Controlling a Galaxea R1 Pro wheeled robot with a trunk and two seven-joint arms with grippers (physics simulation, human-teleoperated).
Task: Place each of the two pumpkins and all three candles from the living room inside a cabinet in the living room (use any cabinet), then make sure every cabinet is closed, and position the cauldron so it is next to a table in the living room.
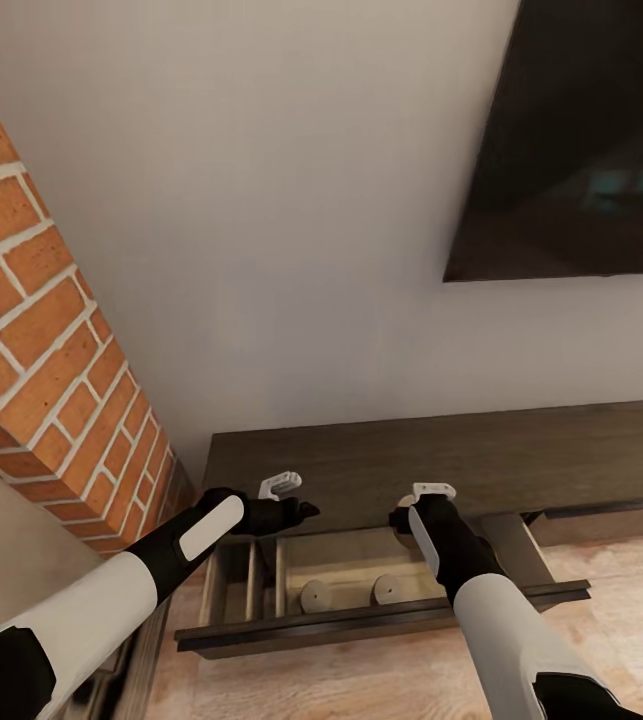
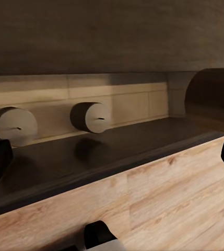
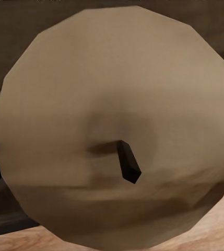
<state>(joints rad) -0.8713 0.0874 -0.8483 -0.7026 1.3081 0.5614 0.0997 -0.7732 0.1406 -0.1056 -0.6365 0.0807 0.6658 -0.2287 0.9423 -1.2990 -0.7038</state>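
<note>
A candle (image 3: 117, 130) is seen end-on, wick toward the camera, apparently held in the right gripper (image 1: 408, 520) above the open drawer (image 1: 381, 625) of the cabinet (image 1: 441, 460), where two candles (image 1: 317, 596) lie; the left gripper (image 1: 301, 511) hovers empty, its opening not discernible.

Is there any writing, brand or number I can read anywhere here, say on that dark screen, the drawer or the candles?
None: no readable text in any view.
The dark screen on the wall is blank.
The cabinet top and its open drawer carry no label.
The two candles in the drawer are plain.
The candle at the right gripper shows a dark wick, no print.
</note>
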